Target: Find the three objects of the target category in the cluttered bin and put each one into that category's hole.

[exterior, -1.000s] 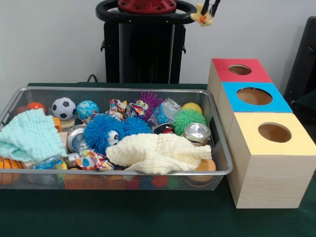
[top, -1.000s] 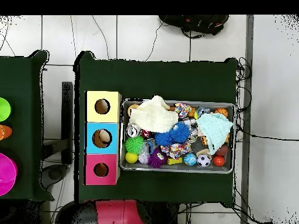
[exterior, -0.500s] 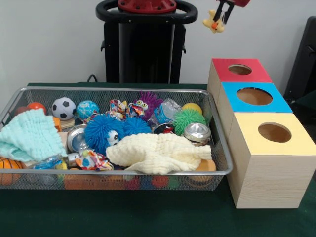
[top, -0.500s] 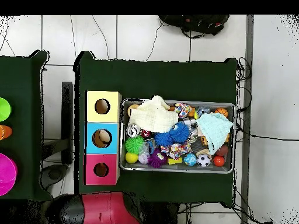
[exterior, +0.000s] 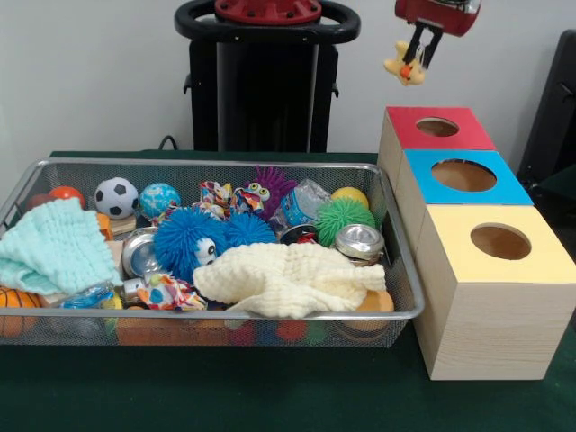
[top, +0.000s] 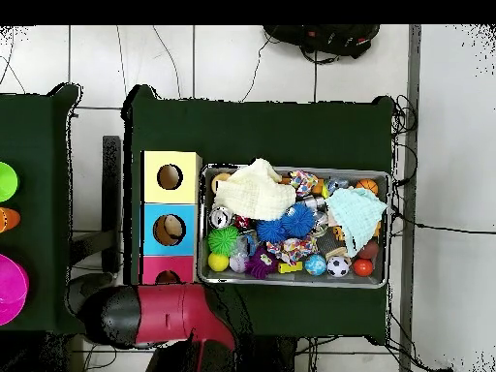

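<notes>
My gripper (exterior: 412, 65) hangs at the top of the front view, shut on a small yellow duck toy (exterior: 404, 68), high above the red-topped box (exterior: 438, 129) and slightly to its left. In the overhead view the red arm (top: 160, 315) covers most of that box, and the gripper itself is hidden. The wire mesh bin (exterior: 396, 310) holds clutter: a cream cloth (exterior: 292, 279), a mint cloth (exterior: 54, 245), blue fuzzy balls (exterior: 193, 238), a green spiky ball (exterior: 344, 216), a soccer ball (exterior: 116, 197), metal tins (exterior: 359, 241). The bin also shows in the overhead view (top: 294, 282).
Three wooden boxes stand in a row right of the bin: red top, blue top (exterior: 463, 176), yellow top (exterior: 500, 243), each with a round hole. The black pedestal (exterior: 265, 85) stands behind the bin. Coloured bowls (top: 10, 291) sit on a side table.
The gripper with the duck has moved right and slightly down toward the red-topped box. In the overhead view the arm has swung further over that box.
</notes>
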Motion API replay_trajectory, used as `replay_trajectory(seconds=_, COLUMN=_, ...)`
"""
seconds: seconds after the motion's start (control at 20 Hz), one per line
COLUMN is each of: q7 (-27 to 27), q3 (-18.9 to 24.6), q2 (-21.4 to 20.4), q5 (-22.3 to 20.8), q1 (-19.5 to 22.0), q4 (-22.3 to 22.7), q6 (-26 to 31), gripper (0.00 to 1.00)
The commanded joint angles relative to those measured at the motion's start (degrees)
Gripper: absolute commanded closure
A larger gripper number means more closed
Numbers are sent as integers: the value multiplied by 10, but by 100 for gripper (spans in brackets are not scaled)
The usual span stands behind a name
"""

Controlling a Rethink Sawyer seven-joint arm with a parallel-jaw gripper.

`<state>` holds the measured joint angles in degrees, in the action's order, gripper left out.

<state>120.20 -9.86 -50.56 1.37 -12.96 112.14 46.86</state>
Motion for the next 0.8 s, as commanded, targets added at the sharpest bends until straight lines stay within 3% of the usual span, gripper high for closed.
replay_trajectory(seconds=0.05, q7=163, q3=1, q2=97, q5=24, q1=12, q4=-136, q6=81, gripper=100)
replay_trajectory(seconds=0.35, q7=165, q3=-5, q2=138, q5=32, q1=9, q4=-189, q6=107, gripper=100)
replay_trajectory(seconds=0.8, q7=149, q3=-14, q2=136, q5=49, q1=4, q4=-184, q6=109, gripper=100)
